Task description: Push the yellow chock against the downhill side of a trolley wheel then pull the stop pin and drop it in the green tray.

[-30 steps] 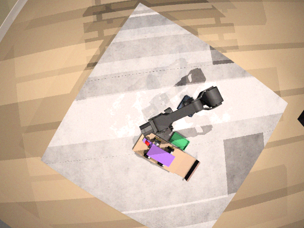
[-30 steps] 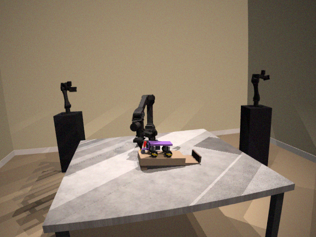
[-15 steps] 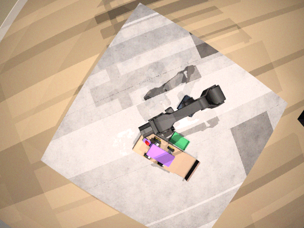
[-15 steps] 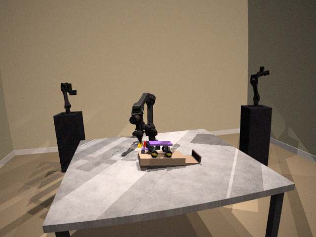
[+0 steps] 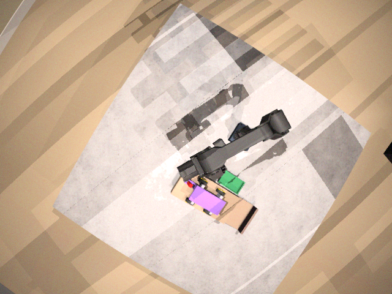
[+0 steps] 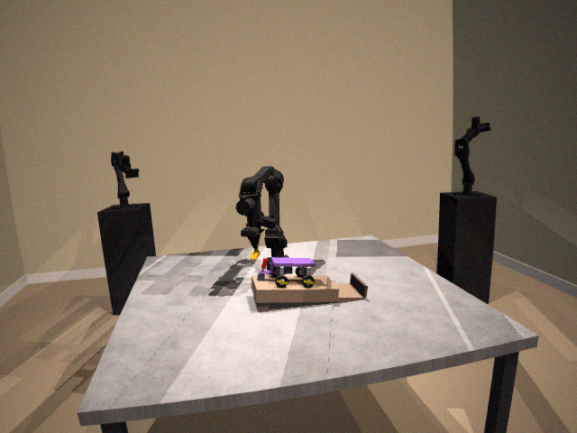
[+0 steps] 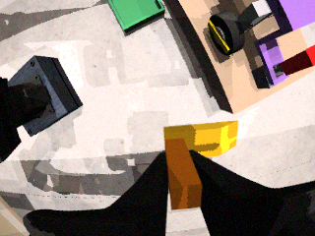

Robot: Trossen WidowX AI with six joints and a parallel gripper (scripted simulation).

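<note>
The end effector (image 6: 254,246) (image 7: 176,157) is closing firmly on the orange handle (image 7: 183,172) of the yellow chock (image 6: 254,255) (image 7: 212,138), fingers narrowly parted, and is suspending it above the tabletop (image 5: 133,202) (image 6: 233,363) (image 7: 98,147). The purple trolley (image 5: 207,199) (image 6: 293,262) (image 7: 297,12) is standing on the ramp (image 5: 234,206) (image 6: 297,296) (image 7: 241,95); the red-headed stop pin (image 5: 190,184) (image 6: 264,263) (image 7: 300,61) is sitting at its uphill end. The green tray (image 5: 231,182) (image 7: 137,12) is lying beside the ramp.
</note>
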